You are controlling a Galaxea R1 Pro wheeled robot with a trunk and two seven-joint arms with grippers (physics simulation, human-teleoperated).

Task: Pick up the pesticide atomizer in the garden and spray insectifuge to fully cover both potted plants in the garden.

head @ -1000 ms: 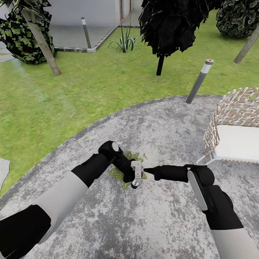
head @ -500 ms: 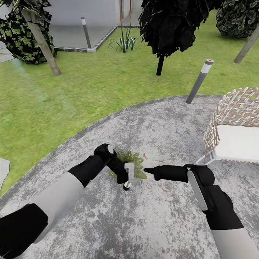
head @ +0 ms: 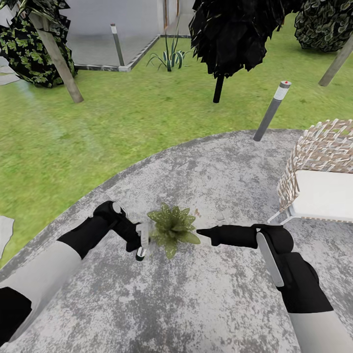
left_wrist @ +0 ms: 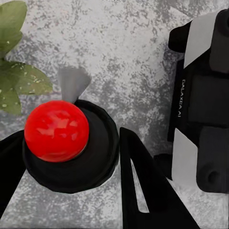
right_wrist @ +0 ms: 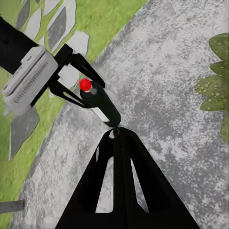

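On the stone patio [head: 206, 294] stands one potted plant [head: 171, 227], a rosette of speckled green leaves that hide its pot. Just to its left my left gripper [head: 140, 243] is shut on the pesticide atomizer [head: 143, 235], a dark bottle with a white label. The left wrist view looks down on the atomizer's black top [left_wrist: 71, 148], which has a red knob, between my black fingers [left_wrist: 138, 181]. To the plant's right my right gripper [head: 198, 230] is shut with nothing in it, its tip at the leaves. The right wrist view has the atomizer [right_wrist: 101, 106] just beyond my closed fingertips [right_wrist: 116, 136].
A wicker seat [head: 321, 147] with a white cushion stands at the patio's right edge. A grey bollard lamp [head: 272, 112] rises at the patio's far rim. Lawn [head: 98, 127] lies beyond, with a dark tree [head: 230, 34], an agave [head: 169, 58] and a leaning trunk [head: 59, 61].
My left arm has swung left with the atomizer, from above the plant to its left side, uncovering the leaves. The right arm has not moved.
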